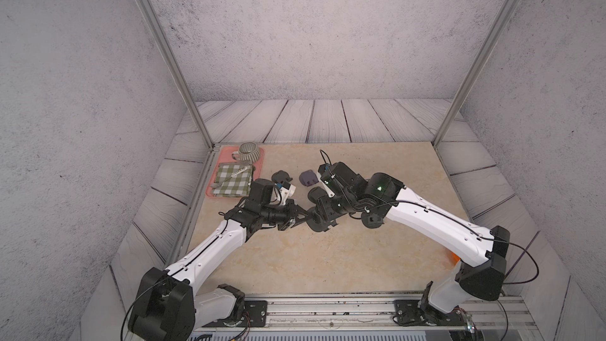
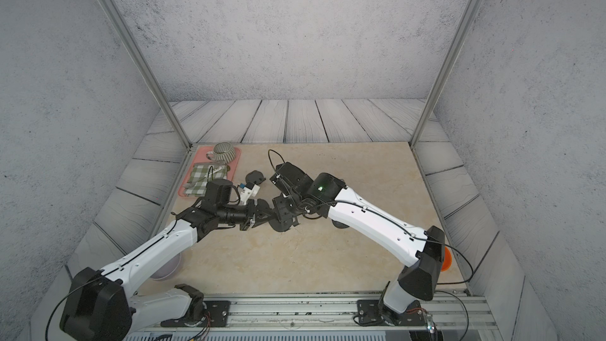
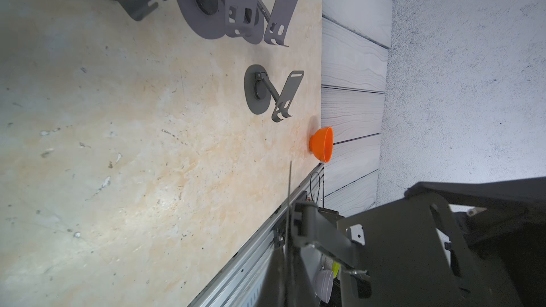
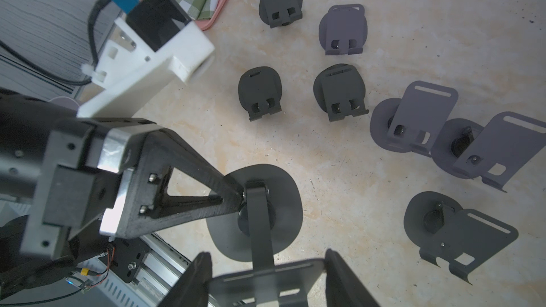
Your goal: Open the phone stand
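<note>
- Black sheet-metal phone stand (image 4: 285, 220): at the middle of the tabletop (image 1: 331, 267), where the two arms meet. Its base clears the surface.
- Left gripper (image 4: 236, 196): jaws closed to a point. The tips pinch the rim of the stand's base disc, right beside the hinge.
- Right gripper (image 4: 269, 283): jaws set part-way apart, one finger (image 4: 192, 282) on each side edge of the stand's back plate (image 4: 266, 286), clamping it.
- Stand condition: the arm is swung out from the base and the back plate sits well off the disc, so note it as partly opened.
- Folded black stands (image 4: 260, 93): three, lying flat just beyond the grippers toward the far edge. One grey folded stand (image 4: 344, 29) lies among them.
- Opened stands (image 4: 461, 231): three, grouped toward the right edge, two of them overlapping.
- Pink tray (image 1: 225, 155): far left corner of the tabletop. It carries a green checked cloth (image 1: 232, 180) and a striped mug (image 1: 250, 153).
- Orange bowl (image 3: 322, 144): at the right edge, toward the near corner, well apart from your work.
</note>
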